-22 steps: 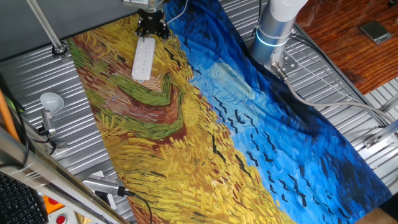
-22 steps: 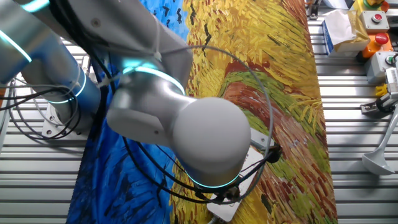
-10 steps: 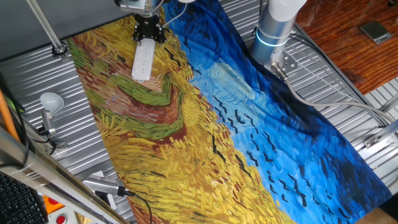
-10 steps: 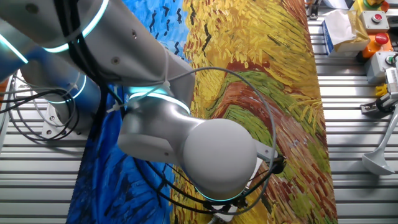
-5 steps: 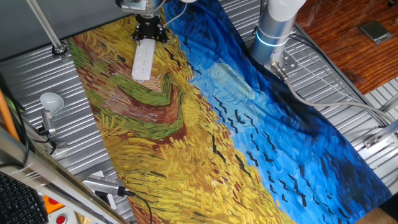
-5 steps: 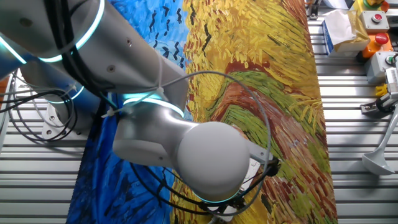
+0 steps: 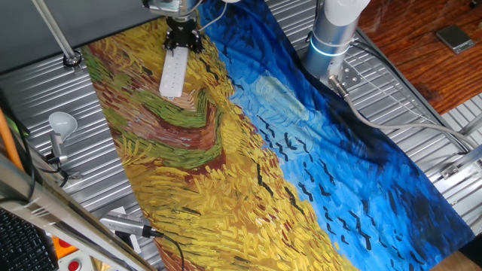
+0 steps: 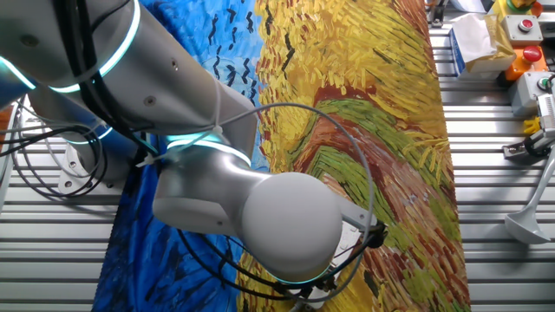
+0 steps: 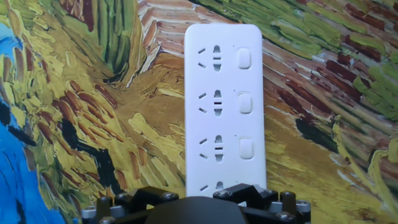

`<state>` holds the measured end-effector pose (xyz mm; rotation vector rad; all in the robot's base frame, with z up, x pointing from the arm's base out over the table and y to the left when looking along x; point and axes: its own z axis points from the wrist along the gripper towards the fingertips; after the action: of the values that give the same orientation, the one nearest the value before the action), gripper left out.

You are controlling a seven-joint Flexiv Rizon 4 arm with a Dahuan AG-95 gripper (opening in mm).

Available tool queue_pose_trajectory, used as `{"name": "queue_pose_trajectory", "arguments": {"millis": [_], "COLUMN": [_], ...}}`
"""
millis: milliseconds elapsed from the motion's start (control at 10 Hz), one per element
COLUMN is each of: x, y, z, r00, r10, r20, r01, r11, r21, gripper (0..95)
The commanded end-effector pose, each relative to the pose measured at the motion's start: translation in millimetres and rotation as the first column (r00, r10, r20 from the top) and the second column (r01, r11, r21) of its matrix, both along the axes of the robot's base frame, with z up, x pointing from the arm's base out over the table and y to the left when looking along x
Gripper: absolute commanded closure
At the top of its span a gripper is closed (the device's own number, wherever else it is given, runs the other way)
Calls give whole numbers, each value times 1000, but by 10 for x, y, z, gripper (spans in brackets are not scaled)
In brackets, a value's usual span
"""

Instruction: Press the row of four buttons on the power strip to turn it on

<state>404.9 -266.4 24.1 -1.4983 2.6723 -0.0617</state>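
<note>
Power strip (image 9: 224, 106): white bar, lying flat on the painted cloth (image 7: 248, 150), its near end under my gripper (image 7: 183, 38). Row of four buttons (image 9: 245, 103): three show along its right edge, the nearest hidden by the hand. Fingers' gap: I cannot tell. Ladle: well apart, on the ribbed table (image 7: 45, 90).

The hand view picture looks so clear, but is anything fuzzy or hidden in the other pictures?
Hand view: the power strip is sharp and evenly lit, three buttons show, and the end effector hides its near end. One fixed view: the strip is tiny, buttons too small to see. The other fixed view: the big grey robot arm is close, a bit soft, and blocks nearly all of the strip.
</note>
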Motion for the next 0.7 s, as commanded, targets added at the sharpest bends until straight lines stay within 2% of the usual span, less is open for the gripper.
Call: {"name": "queue_pose_trajectory", "arguments": {"millis": [100, 700], "x": [0, 46], "y": [3, 3], "z": [-11, 2], "r00": [1000, 1000], "r10": [3, 5], "r20": [5, 4], "r01": [-3, -5], "r11": [1000, 1000], "r21": [4, 1], "gripper": [190, 190]}}
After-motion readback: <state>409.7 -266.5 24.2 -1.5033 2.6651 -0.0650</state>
